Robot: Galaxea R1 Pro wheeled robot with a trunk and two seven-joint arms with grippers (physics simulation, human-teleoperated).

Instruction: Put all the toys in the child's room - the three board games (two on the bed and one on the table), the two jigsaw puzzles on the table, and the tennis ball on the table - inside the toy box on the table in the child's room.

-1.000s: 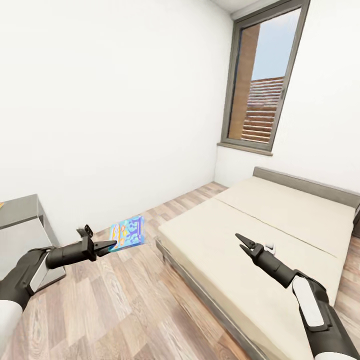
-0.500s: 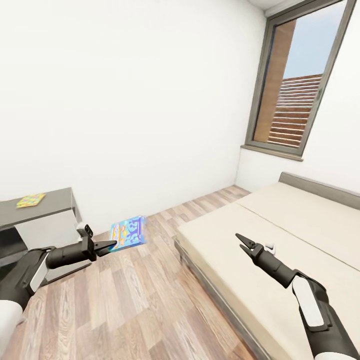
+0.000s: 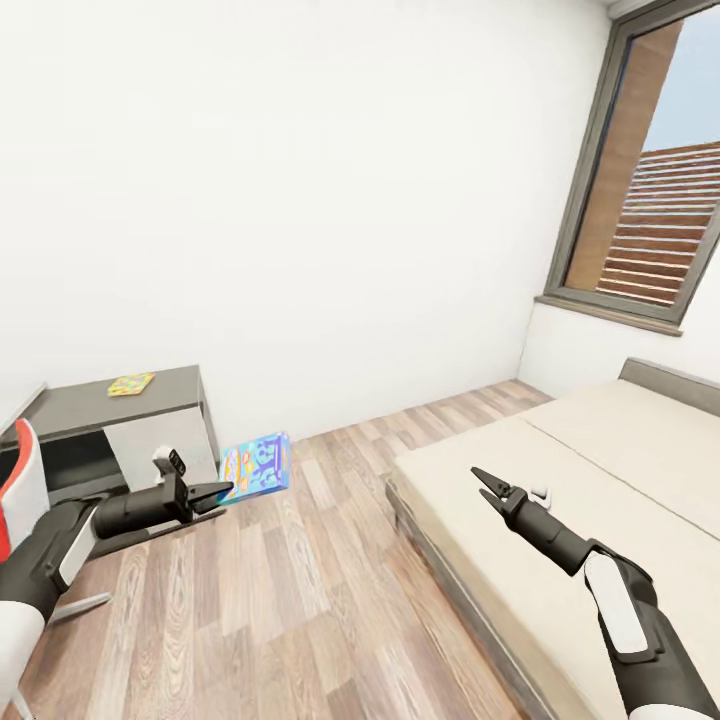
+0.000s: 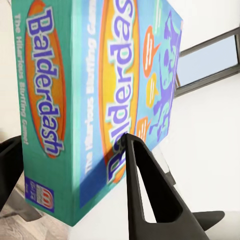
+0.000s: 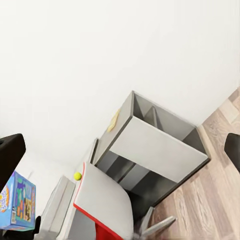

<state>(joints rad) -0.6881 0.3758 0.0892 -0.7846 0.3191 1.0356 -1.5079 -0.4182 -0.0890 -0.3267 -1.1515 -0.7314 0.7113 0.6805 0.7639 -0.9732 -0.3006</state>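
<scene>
Swinging left, the camera has carried the window [image 3: 655, 190] toward the picture's right edge and brought a dark-grey desk [image 3: 110, 400] with a puzzle [image 3: 131, 384] on top into the head view; both arms sit where they did against the frame. Head view: left gripper [image 3: 222, 490] pinches the light-blue board game [image 3: 255, 465] by its lower edge, held out over the wood floor [image 3: 280, 610] (no support under it). Right gripper [image 3: 484, 482] hangs above the bed [image 3: 580, 500], its two fingers spread apart with nothing between them. A red-and-white chair [image 3: 20, 485] shows at the left edge. Left wrist view: the box reads "Balderdash", teal with orange ovals and purple lettering, cartoon figures on the lid; one dark finger [image 4: 150, 192] lies across its face, the other [image 4: 10, 160] at its side, so the grip is on one corner only. Right wrist view: the desk, the chair, the tennis ball [image 5: 77, 176] on a paler surface behind the chair, and the held box at one corner. Risk, as I judge it: with so small a purchase, the box could pivot or slip out during turning, or clip the desk edge on approach.
</scene>
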